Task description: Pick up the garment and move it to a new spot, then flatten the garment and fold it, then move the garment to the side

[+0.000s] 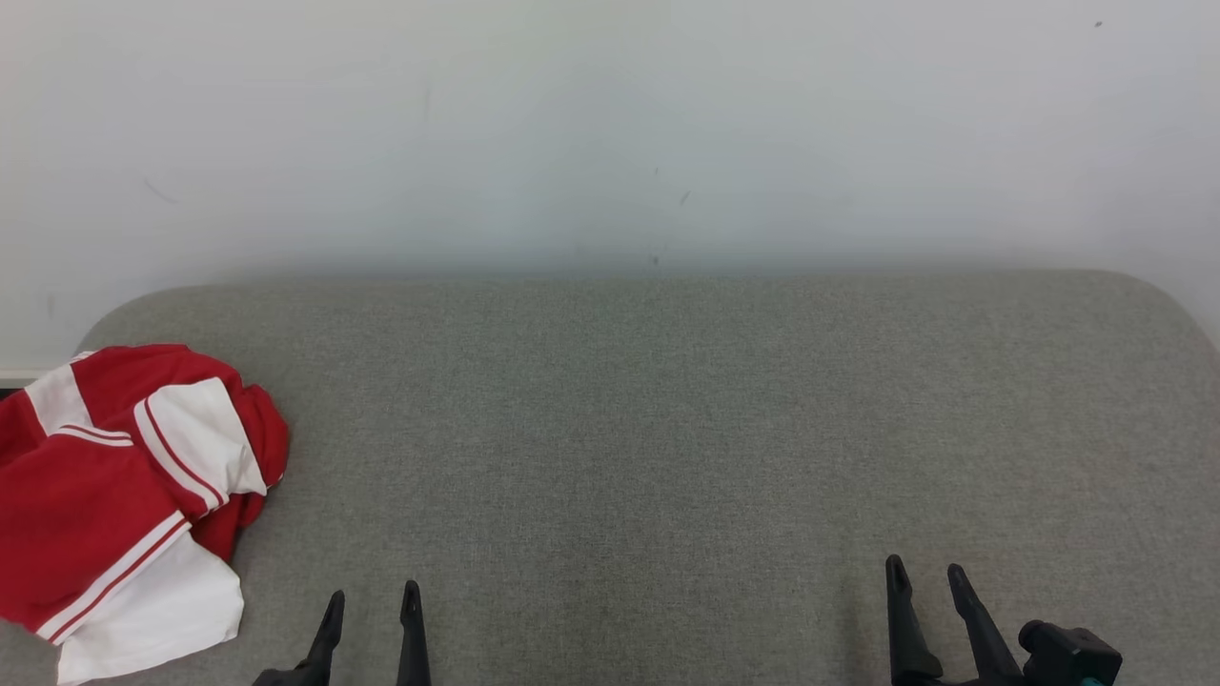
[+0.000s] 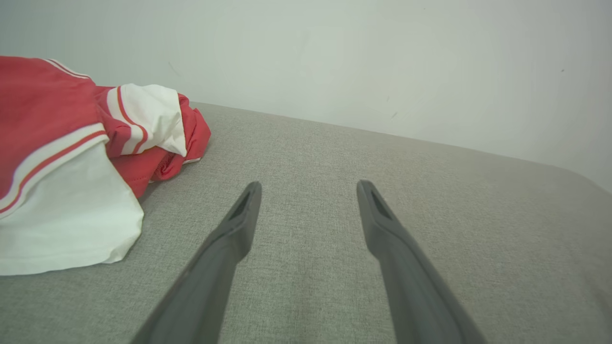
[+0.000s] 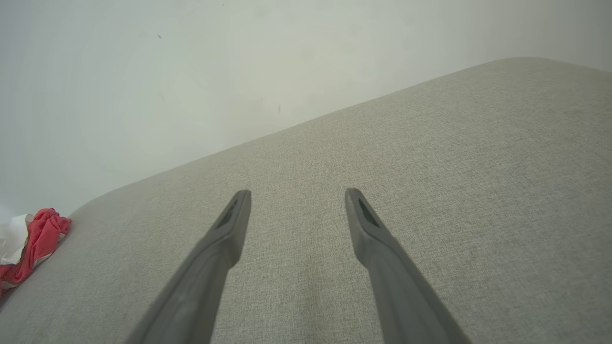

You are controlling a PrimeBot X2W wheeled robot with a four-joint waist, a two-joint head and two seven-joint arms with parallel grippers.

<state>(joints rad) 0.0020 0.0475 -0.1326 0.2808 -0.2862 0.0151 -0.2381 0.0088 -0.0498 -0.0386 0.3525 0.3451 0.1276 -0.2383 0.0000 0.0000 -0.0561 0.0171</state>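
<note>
Evidently no step started: garment (image 1: 124,495) lies crumpled, untouched, at left edge of worktop (image 1: 667,429); left tool (image 1: 372,600) and right tool (image 1: 927,572) empty, fingers apart.

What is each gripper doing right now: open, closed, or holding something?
Left gripper: open, empty, near the crumpled red-and-white fabric garment.
Right gripper: open, empty.

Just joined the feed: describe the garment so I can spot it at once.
Start from the grey fabric surface against the pale wall and go to its left end, beyond the left gripper. There lies the garment, a crumpled heap of red cloth with white panels and thin stripes, bright against the plain grey.
</note>
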